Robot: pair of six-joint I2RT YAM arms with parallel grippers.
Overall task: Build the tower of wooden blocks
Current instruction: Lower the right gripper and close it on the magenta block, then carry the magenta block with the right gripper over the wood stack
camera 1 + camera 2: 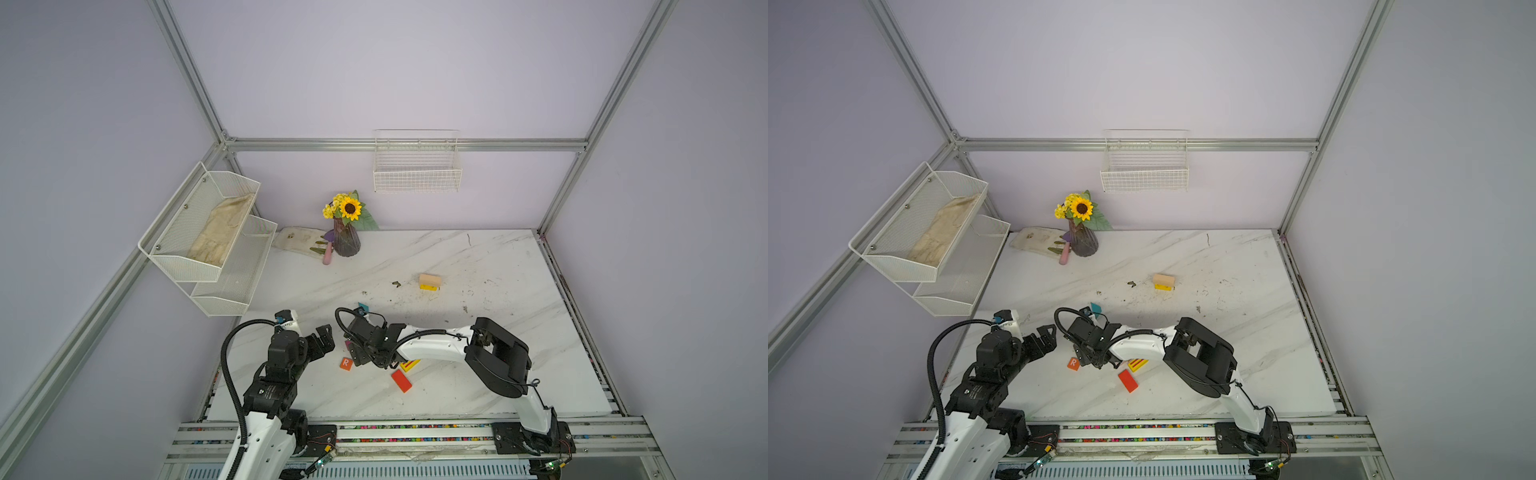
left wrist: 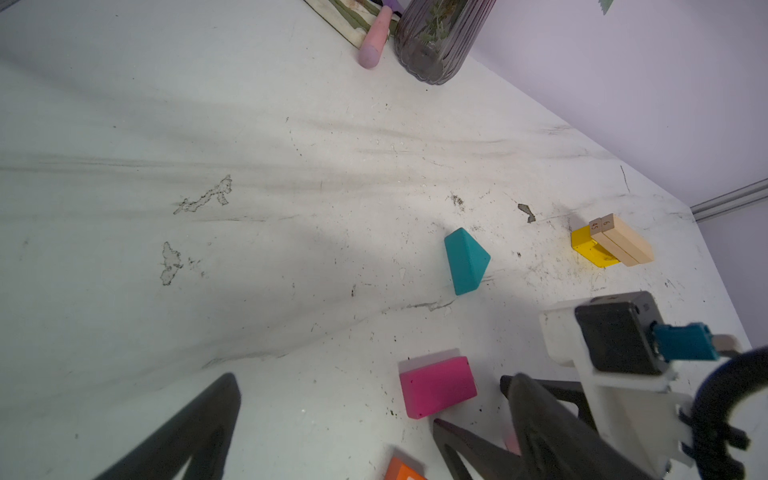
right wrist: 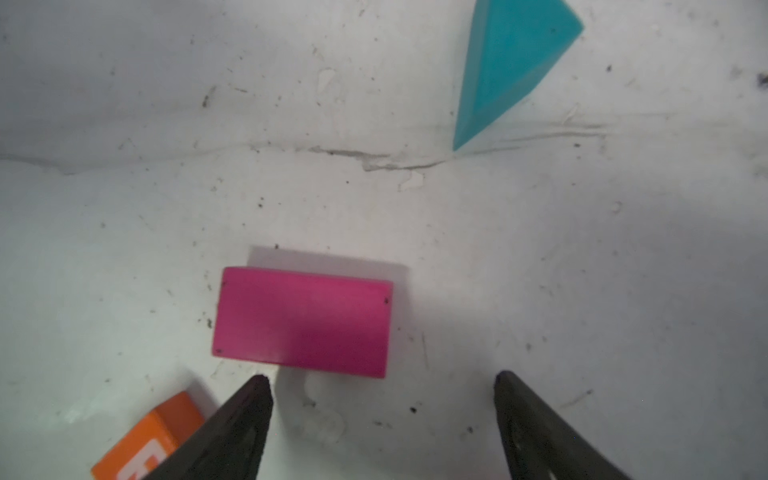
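Right gripper [image 3: 380,380] of mine is hovering with jaws spread wide and empty just short of the magenta block [image 3: 303,322], which is lying flat between the orange R cube [image 3: 158,428] and the teal triangle [image 3: 515,54].

On the counter [image 3: 540,249] a slab [image 3: 303,322] lies just ahead of the right jaws, a triangle block [image 3: 511,62] farther ahead, an R cube [image 3: 153,436] beside them.

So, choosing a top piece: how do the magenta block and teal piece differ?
The magenta block is a flat rectangular slab; the teal piece is a sloping wedge. The magenta block lies just ahead of the open right gripper; the teal piece lies farther off. Both rest on the table.
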